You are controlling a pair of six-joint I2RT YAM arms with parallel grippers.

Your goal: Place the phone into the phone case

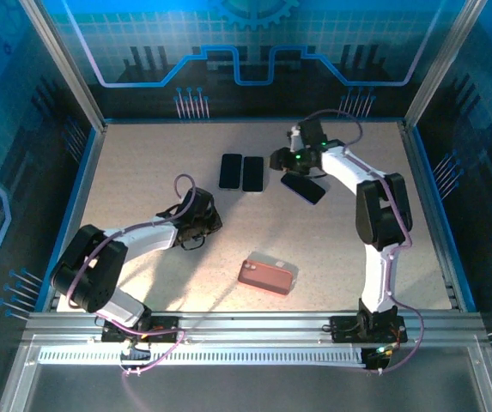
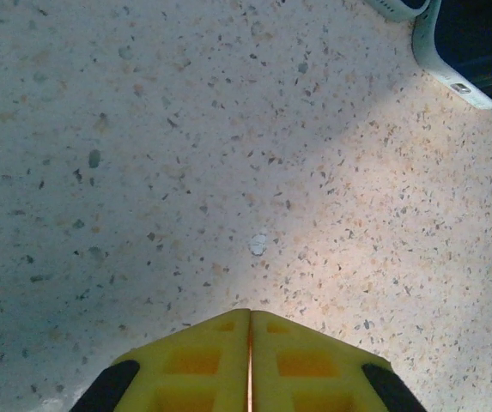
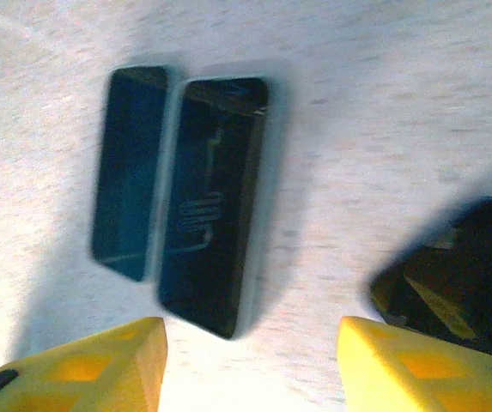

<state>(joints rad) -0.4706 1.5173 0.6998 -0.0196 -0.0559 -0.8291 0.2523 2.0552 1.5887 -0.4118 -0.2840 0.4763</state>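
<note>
My left fingers [image 2: 203, 365] are bright yellow with black at the base, and my right fingers [image 3: 100, 365] are the same yellow. The table [image 1: 142, 163] is cream, flecked all over with grey and brown specks. The two phones [image 1: 230, 171] have glossy black faces, one with a pale blue-white rim. The slab [image 1: 303, 187] is black. The case [image 1: 267, 275] is salmon pink. My arms are white and black with lilac cables. The back wall [image 1: 142, 34] is blue with a fine pale grid.

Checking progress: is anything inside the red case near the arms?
No phone shows in the red case: its upper face looks plain red, paler along the far edge. Whether that is its hollow or its back is unclear; beneath is covered.
</note>
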